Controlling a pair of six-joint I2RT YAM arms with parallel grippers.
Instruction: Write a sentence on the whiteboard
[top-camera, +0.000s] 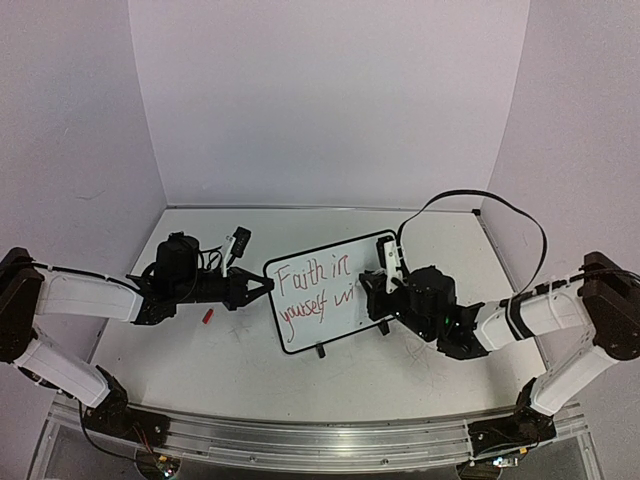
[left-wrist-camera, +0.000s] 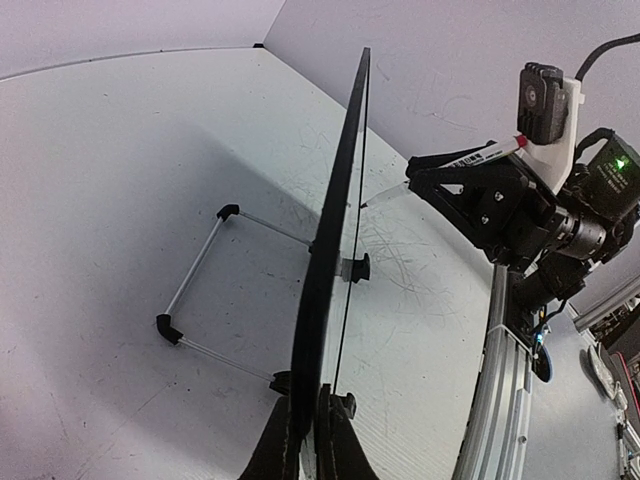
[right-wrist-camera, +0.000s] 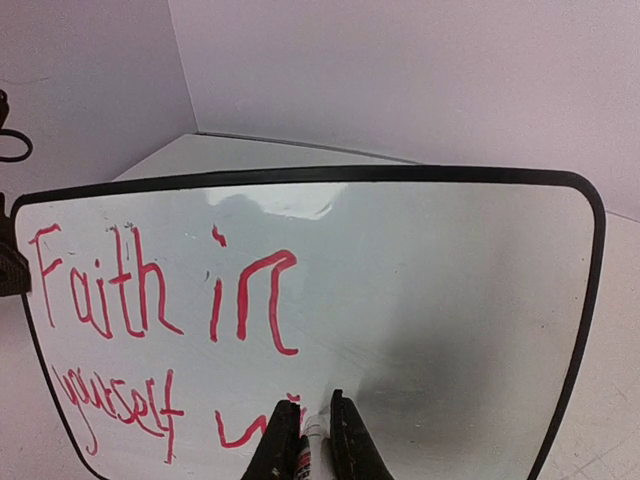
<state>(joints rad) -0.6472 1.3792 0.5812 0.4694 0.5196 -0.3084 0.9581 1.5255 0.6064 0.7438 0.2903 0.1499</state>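
The whiteboard (top-camera: 322, 290) stands tilted on its wire feet mid-table, with red writing "Faith in yourself wi". My left gripper (top-camera: 262, 287) is shut on its left edge; in the left wrist view (left-wrist-camera: 312, 425) the jaws clamp the black frame (left-wrist-camera: 335, 230) edge-on. My right gripper (top-camera: 385, 290) is shut on a red marker (right-wrist-camera: 310, 450), its tip touching the board (right-wrist-camera: 400, 290) beside the last red stroke. The marker also shows in the left wrist view (left-wrist-camera: 455, 165), its tip against the board face.
A small red marker cap (top-camera: 208, 315) lies on the table left of the board. The board's wire stand (left-wrist-camera: 200, 300) rests behind it. Walls enclose the table at the back and sides. A metal rail (top-camera: 300, 435) runs along the near edge.
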